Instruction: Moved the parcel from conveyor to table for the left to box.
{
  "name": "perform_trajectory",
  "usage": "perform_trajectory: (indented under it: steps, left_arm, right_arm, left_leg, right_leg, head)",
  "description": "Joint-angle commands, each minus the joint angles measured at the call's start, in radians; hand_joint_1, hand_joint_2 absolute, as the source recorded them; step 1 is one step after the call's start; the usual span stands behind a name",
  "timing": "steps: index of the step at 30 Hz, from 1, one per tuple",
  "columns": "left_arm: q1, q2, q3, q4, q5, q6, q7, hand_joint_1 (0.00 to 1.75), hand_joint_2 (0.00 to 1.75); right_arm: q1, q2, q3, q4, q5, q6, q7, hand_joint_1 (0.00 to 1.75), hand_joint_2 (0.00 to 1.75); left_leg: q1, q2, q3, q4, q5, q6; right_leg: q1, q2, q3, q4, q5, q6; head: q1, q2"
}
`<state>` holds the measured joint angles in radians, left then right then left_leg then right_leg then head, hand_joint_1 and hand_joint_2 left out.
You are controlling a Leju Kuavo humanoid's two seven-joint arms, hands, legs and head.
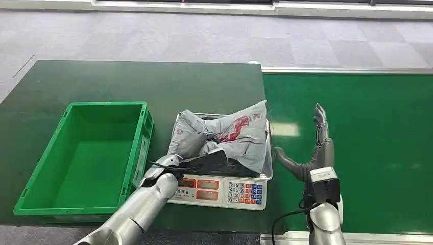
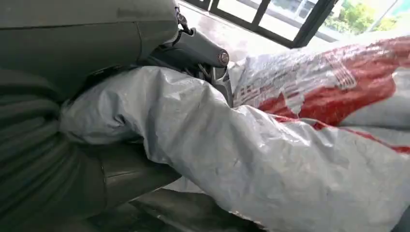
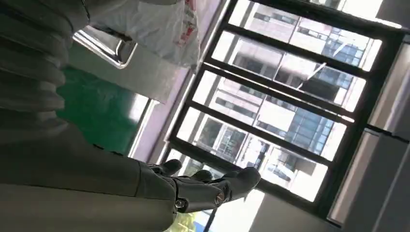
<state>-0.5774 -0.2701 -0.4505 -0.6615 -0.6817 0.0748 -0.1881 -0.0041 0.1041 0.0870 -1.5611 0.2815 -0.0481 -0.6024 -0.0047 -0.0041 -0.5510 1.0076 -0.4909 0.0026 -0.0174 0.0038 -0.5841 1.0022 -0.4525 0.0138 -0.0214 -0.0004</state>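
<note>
The dark green worktop (image 1: 102, 81) stretches ahead of my left hand (image 1: 196, 162); the bright green conveyor belt (image 1: 373, 132) lies under my right hand (image 1: 311, 153), which stands open, fingers spread, holding nothing. The empty green plastic crate (image 1: 87, 158) waits just outboard of my left hand, likely the destination. That hand grips the crumpled grey plastic parcel with red print (image 1: 230, 135), resting on the steel-topped weighing scale (image 1: 224, 191).

The robot's left hand (image 1: 196, 161) grips the grey parcel (image 1: 230, 135); its right hand (image 1: 312, 148) is raised, fingers spread apart, holding nothing.
</note>
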Motion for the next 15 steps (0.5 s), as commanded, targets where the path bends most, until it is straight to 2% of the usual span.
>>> perform_trajectory:
  steps: [1,9,15]
  left_arm:
    - [0.035,0.020,0.137,-0.083,0.138,0.066,-0.119,1.75,1.75]
    - [0.145,0.116,0.211,-0.418,0.296,0.097,-0.155,1.75,1.75]
    - [0.287,0.174,0.337,-0.675,0.344,0.153,-0.171,1.75,1.75]
  right_arm:
    - [0.036,0.000,-0.068,-0.086,0.001,-0.020,0.001,0.00,1.75]
    - [0.070,-0.003,-0.098,-0.095,-0.001,-0.038,-0.004,0.00,1.75]
    - [0.142,0.015,-0.163,-0.150,-0.004,-0.046,0.000,0.00,1.75]
  left_leg:
    - [0.000,0.001,0.001,-0.001,0.000,-0.001]
    - [0.001,0.004,0.000,-0.002,-0.001,-0.002]
    - [0.001,0.005,0.003,-0.004,-0.001,-0.003]
  right_leg:
    - [0.000,0.000,0.000,-0.001,0.000,-0.001]
    - [0.001,0.003,-0.002,-0.001,0.000,-0.002]
    - [0.001,0.004,0.000,-0.002,0.000,-0.003]
  head:
    - [0.000,0.000]
    - [0.000,0.000]
    - [0.000,0.000]
